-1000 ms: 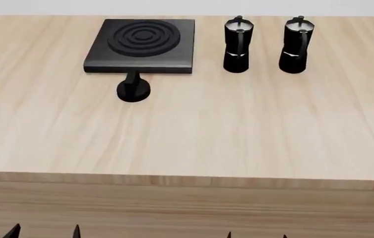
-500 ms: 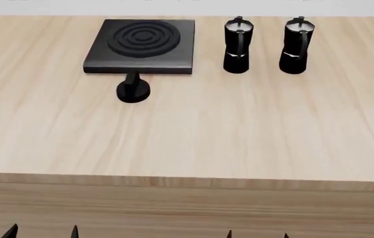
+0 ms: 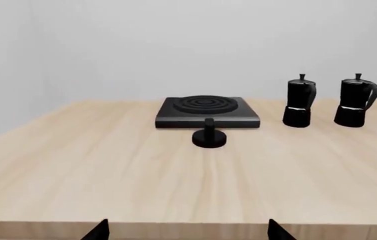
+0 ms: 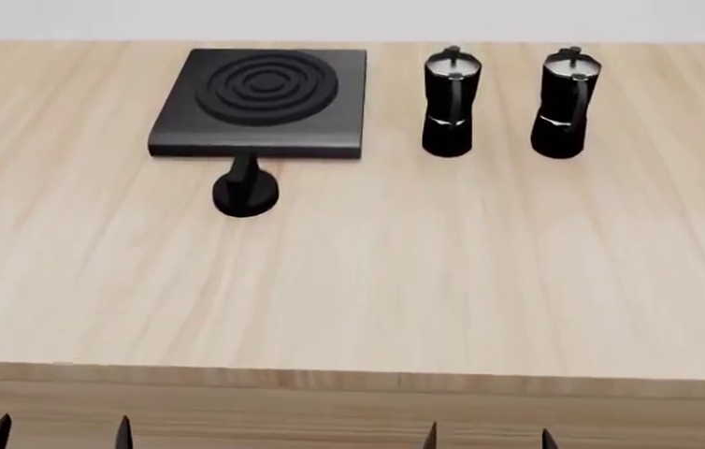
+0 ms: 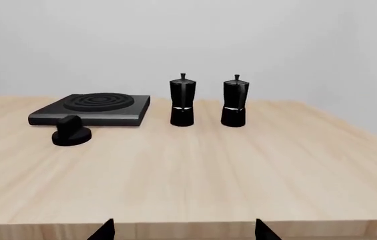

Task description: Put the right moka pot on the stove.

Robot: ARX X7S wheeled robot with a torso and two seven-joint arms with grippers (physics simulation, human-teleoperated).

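2 pots stand upright at table's far side; right moka pot (image 4: 565, 101) sits well ahead of right gripper (image 4: 490, 440), nearer it than left gripper (image 4: 60, 436). Stove (image 4: 259, 103) lies left. Both grippers spread wide, empty.

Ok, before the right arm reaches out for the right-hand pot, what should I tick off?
1. Right moka pot upright, standing free: ok.
2. Clear gap between it and the other moka pot: ok.
3. Stove burner bare, nothing on it: ok.
4. Knob lies in front of the stove, off the straight line from pot to burner: ok.
5. Right tool open, holding nothing: ok; only its fingertips show at the near table edge.
6. Left tool away from the pots: ok.
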